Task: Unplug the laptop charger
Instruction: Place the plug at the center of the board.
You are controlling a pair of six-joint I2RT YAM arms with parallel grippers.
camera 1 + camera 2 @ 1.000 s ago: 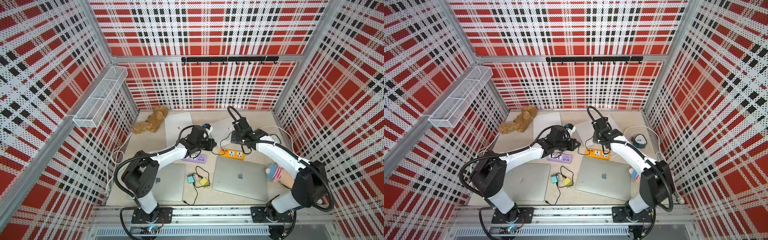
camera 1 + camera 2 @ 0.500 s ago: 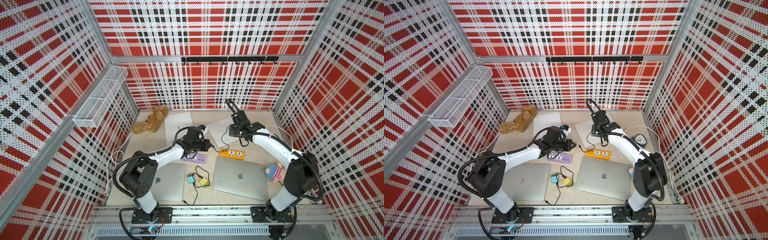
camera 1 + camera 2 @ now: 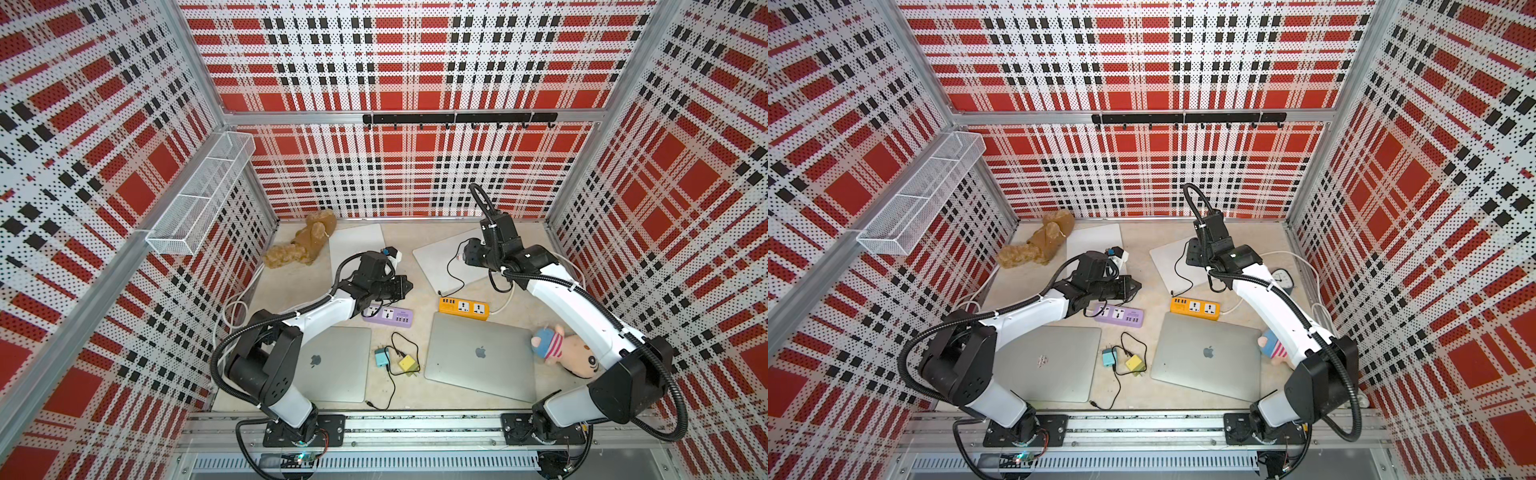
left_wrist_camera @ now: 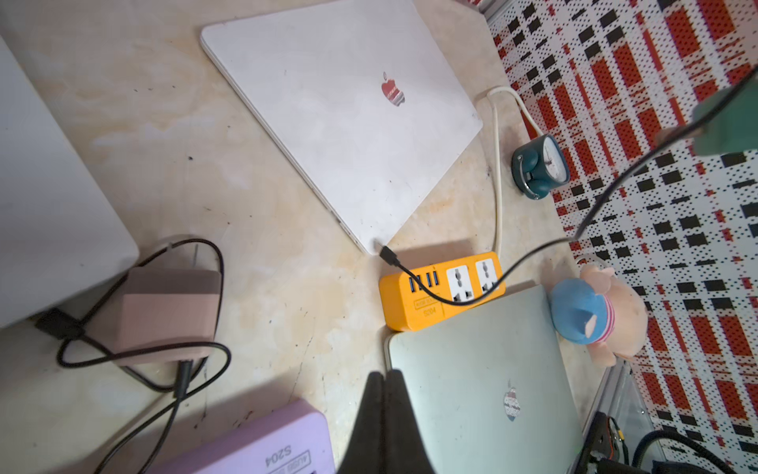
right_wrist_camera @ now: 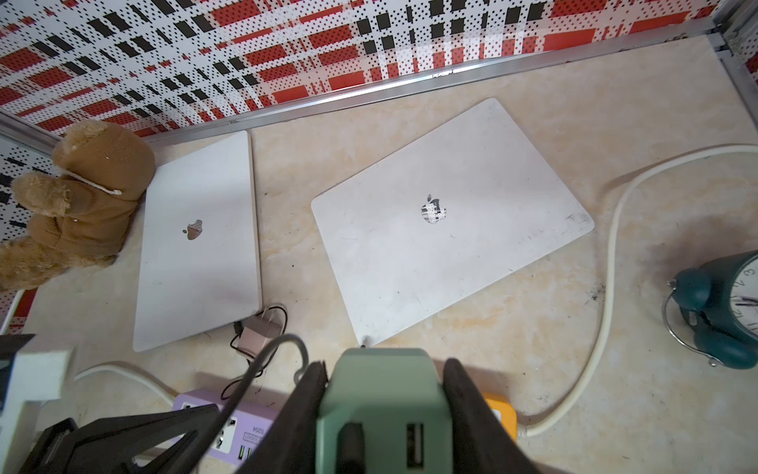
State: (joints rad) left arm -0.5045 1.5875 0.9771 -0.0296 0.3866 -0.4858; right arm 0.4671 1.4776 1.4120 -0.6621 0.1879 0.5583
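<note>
above the beige tabletop (image 5: 574, 102) (plaid walls (image 3: 395, 62) around), right claw (image 5: 385, 367) grips the green charger (image 5: 381, 414); left claw (image 4: 384, 379) closed.

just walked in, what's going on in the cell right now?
The right gripper is clamped on the green charger brick and holds it in the air, clear of the orange power strip, whose two sockets are empty. The brick's black cable runs down to a corner of the white laptop and hangs free there, unplugged. The left gripper is shut on nothing, hovering near the purple power strip.
</note>
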